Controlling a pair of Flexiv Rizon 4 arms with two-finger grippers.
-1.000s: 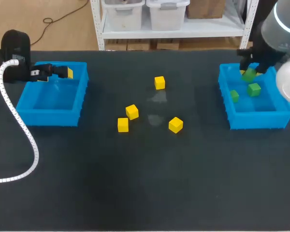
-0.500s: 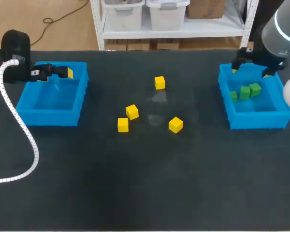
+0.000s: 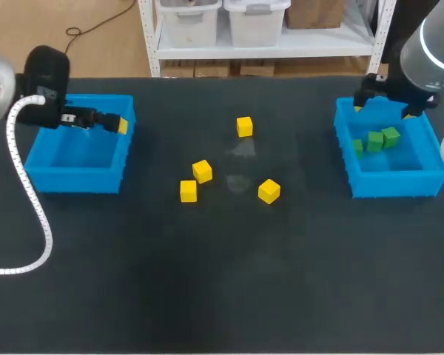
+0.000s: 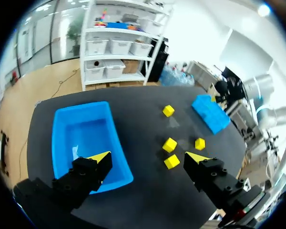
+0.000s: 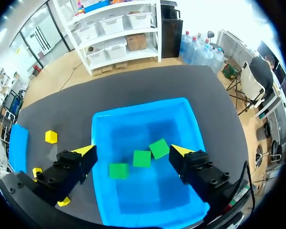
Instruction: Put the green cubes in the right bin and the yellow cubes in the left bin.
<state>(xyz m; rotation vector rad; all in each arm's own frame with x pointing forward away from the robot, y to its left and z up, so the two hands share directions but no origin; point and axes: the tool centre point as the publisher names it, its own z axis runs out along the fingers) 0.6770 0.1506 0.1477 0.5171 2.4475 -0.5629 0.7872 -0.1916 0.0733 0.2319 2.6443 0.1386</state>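
Three green cubes (image 3: 375, 141) lie together in the right blue bin (image 3: 392, 183). My right gripper (image 3: 385, 105) hangs open above that bin's far side; the right wrist view shows the green cubes (image 5: 142, 158) below its spread fingers (image 5: 132, 151). Several yellow cubes (image 3: 202, 171) are scattered on the dark mat mid-table. The left blue bin (image 3: 78, 181) holds no cube that I can see. My left gripper (image 3: 120, 123) is open at that bin's far right corner. In the left wrist view its fingers (image 4: 148, 157) frame the left bin (image 4: 62, 143) and the yellow cubes (image 4: 169, 144).
A white corrugated cable (image 3: 29, 200) loops from my left arm across the mat's left side. The nearest yellow cube (image 3: 188, 191) lies roughly a bin's width right of the left bin. One yellow cube (image 3: 243, 126) sits farther back than the others.
My right gripper opened and dropped a green cube into the right bin, beside the other two. My left arm shifted right along the left bin's far edge.
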